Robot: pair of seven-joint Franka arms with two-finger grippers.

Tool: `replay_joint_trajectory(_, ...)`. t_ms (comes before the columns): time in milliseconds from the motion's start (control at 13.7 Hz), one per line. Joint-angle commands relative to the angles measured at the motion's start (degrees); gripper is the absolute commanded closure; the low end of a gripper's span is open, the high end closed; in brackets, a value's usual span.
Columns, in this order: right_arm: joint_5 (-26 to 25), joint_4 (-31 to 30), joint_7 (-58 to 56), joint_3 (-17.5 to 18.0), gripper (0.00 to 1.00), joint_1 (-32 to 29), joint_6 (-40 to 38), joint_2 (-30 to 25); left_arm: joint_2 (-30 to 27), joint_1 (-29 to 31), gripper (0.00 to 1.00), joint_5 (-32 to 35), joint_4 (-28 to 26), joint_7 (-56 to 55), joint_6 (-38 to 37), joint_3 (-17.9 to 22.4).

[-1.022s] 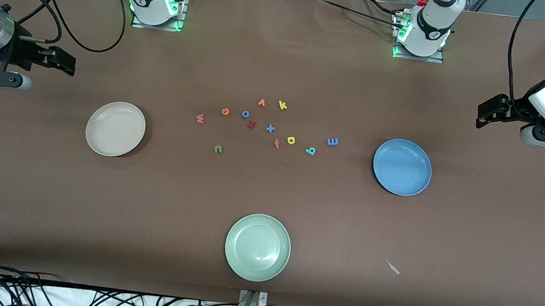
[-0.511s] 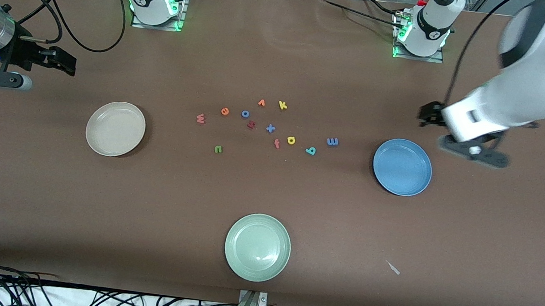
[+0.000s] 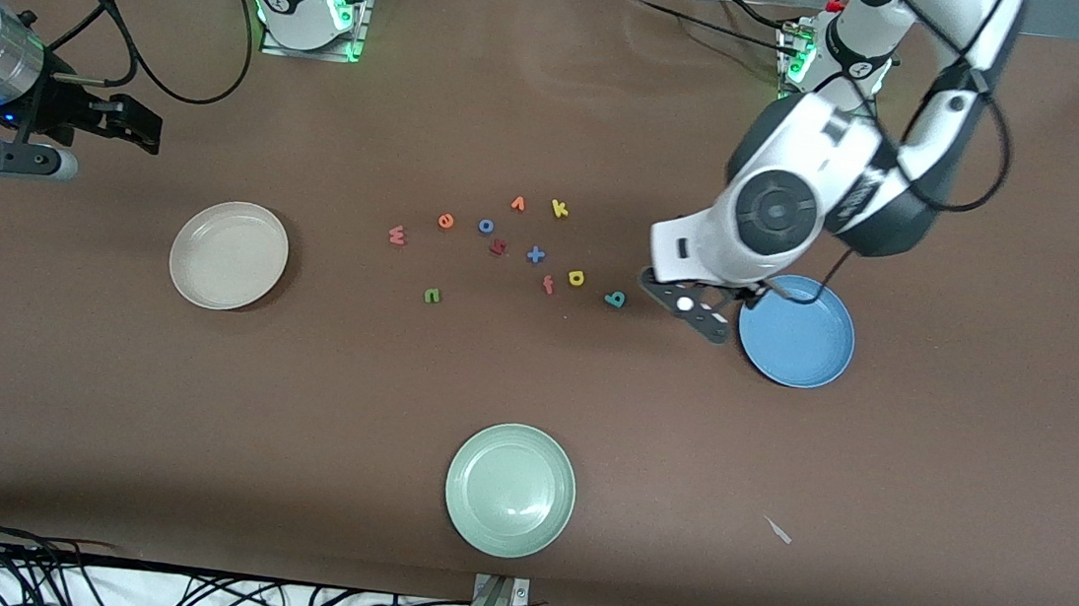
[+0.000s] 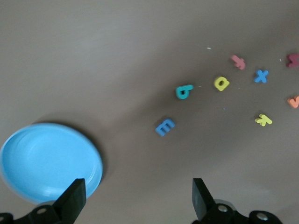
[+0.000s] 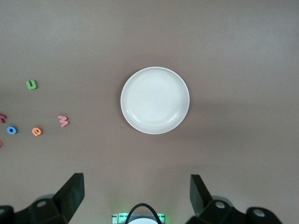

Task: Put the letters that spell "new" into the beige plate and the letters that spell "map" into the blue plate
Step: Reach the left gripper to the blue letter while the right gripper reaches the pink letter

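The left gripper [image 4: 135, 200] hangs with its fingers wide apart and empty over the brown table [image 3: 928, 479], above the small blue foam m [image 4: 165, 127] and just beside the round blue plate [image 3: 807, 354]. The teal foam p [image 3: 614, 298] and the yellow foam a [image 3: 577, 278] lie near it, toward the middle of the table.

The right gripper [image 5: 135, 198] waits in the air above the round cream-beige plate [image 3: 228, 255], its fingers also spread apart with nothing between them. The salmon-pink foam w [image 3: 397, 235], the orange foam e [image 3: 445, 221] and the green foam n [image 3: 432, 296] lie on the table between the two plates. Both plates hold nothing.
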Motion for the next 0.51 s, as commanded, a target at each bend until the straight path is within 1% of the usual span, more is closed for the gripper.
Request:
replay_joint_trajectory(0,1.7,-0.3,0.1,2.4,0.00,0.0,1.3,1.3,2.3,0.1,0.00,-0.3,-2.0,9.6,5.7,0.4)
replay_joint_trajectory(146,1.2,-0.3,0.0,5.1,0.00,0.5,1.6,2.6,0.4,0.4,0.00,-0.3,-11.7,14.1,14.0,0.4)
replay_joint_trajectory(219,1.0,-0.1,-0.5,5.9,0.00,0.6,2.3,4.6,-0.2,0.5,0.00,-0.5,-15.1,16.5,16.5,0.3)
replay_joint_trajectory(292,0.9,0.0,-0.7,7.0,0.00,1.5,2.3,6.7,0.2,0.6,0.00,-1.0,-16.4,18.4,17.8,0.4)
replay_joint_trajectory(365,1.3,-0.1,0.2,7.2,0.00,2.8,2.6,9.6,0.7,0.1,0.00,-1.0,-16.8,19.3,19.4,0.4)
replay_joint_trajectory(438,1.6,-0.8,0.3,7.2,0.00,3.9,5.1,11.8,1.6,-0.1,0.00,-1.1,-17.4,19.5,21.1,0.2)
